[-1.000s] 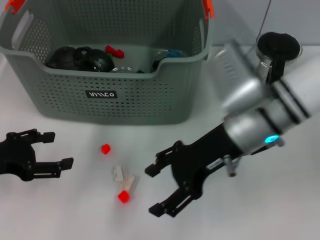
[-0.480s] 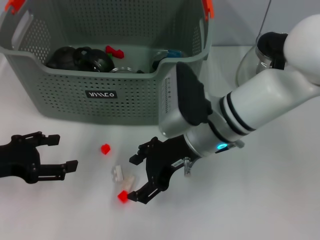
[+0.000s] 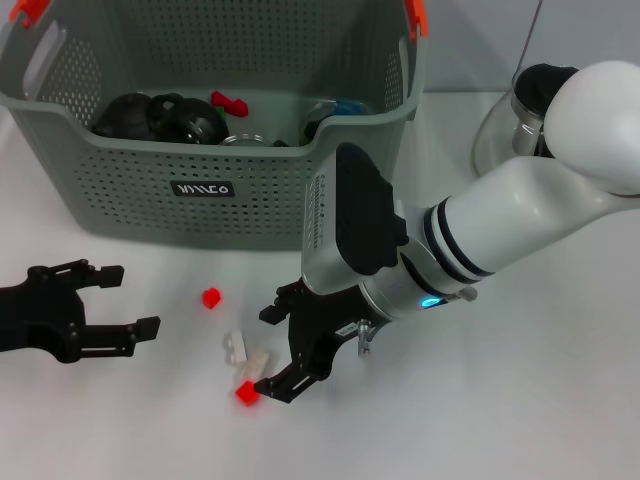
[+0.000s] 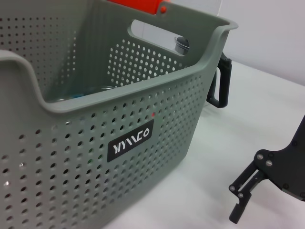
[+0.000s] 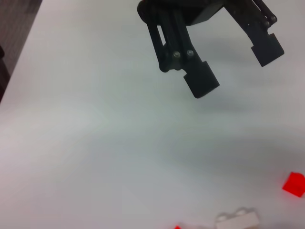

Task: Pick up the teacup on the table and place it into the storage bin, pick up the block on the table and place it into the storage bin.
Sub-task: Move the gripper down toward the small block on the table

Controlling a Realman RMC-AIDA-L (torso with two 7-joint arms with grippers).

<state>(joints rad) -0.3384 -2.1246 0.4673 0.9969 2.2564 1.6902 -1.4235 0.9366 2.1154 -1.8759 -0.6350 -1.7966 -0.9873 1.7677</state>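
Our big grey-green storage bin [image 3: 230, 200] sits at the back of the white counter [image 3: 520, 420], with dark things already inside; we see no teacup left out. Our right tool [image 3: 283, 350] has come down low over the last second and now hangs wide open right beside the little blocks [image 3: 248, 370], so we think a grab is next. Our left tool [image 3: 110, 300] waits open off to the side. A glass jug [image 3: 520, 115] stands behind.
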